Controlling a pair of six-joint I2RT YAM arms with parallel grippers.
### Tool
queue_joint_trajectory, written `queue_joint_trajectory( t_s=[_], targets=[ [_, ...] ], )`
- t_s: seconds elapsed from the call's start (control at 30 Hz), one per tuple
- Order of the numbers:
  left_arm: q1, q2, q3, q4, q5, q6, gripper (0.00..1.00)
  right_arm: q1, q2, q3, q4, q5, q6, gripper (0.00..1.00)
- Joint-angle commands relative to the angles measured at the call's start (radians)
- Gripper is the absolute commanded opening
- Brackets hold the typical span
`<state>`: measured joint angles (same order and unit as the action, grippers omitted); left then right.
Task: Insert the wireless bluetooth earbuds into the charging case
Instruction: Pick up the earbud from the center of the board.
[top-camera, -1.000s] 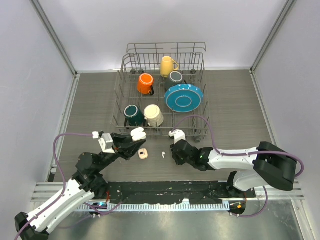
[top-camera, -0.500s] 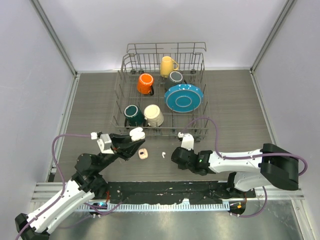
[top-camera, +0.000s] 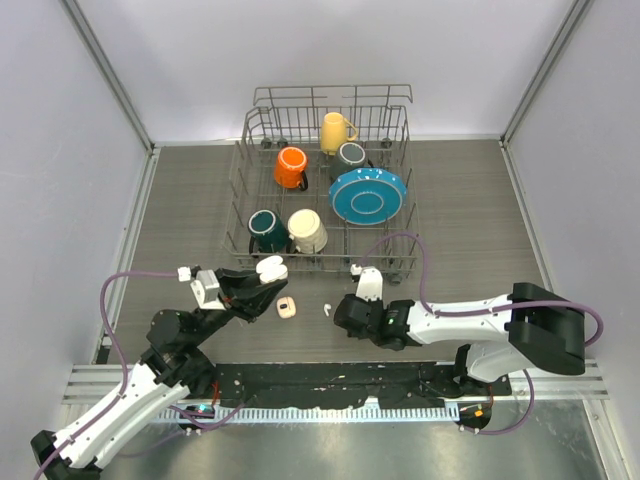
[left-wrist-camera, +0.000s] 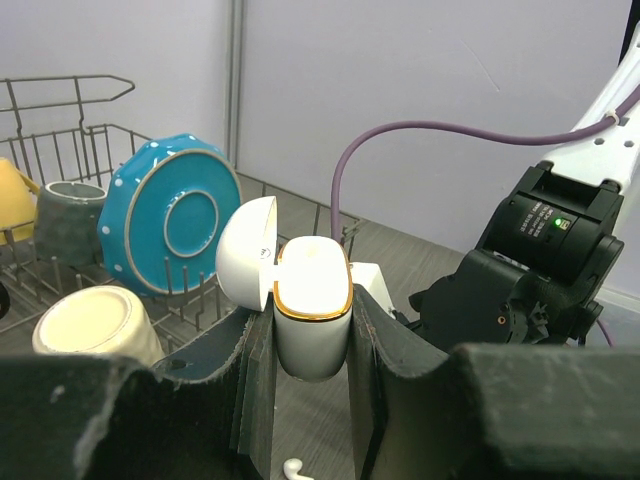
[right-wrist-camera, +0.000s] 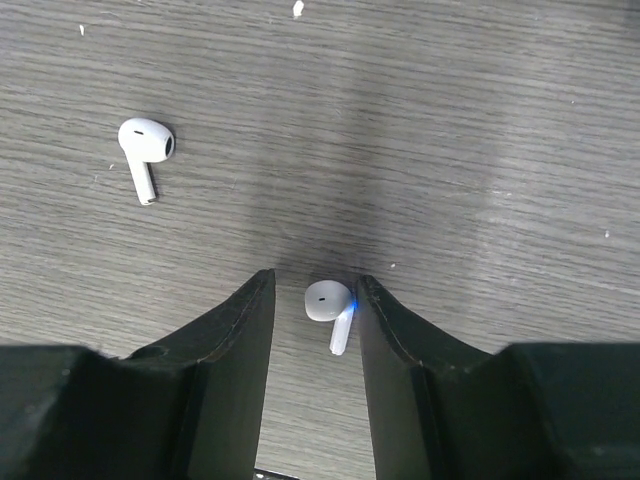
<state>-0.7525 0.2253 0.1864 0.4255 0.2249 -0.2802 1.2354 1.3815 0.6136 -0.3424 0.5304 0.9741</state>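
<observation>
Earbud (right-wrist-camera: 326, 303) lies on the table (right-wrist-camera: 480, 120) between the open jaws of my right gripper (right-wrist-camera: 314, 288). Its stem points back toward my wrist, roughly along the fingers. A second earbud (right-wrist-camera: 145, 150) sits well apart, leftward. My left gripper (left-wrist-camera: 312, 325) clamps the open charging case (left-wrist-camera: 312, 285) upright.

Top camera looks down from behind; left wrist shares its dish rack (top-camera: 238, 200), right wrist hugs the table (right-wrist-camera: 480, 120).
</observation>
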Motion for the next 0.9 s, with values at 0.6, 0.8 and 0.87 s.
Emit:
queue_joint_trajectory(
  t_s=[0.6,0.8,0.87],
  targets=[
    [-0.001,0.014,0.012,0.027,-0.007,-0.002,0.00,-0.001,-0.061,-0.061,0.085,-0.076,-0.270,0.44],
    [-0.002,0.012,0.015,0.022,-0.007,-0.005,0.00,-0.008,-0.013,-0.035,0.082,-0.113,-0.318,0.40],
    [-0.002,0.011,0.015,0.022,-0.006,-0.011,0.00,-0.010,-0.006,-0.032,0.080,-0.118,-0.324,0.37]
  ],
)
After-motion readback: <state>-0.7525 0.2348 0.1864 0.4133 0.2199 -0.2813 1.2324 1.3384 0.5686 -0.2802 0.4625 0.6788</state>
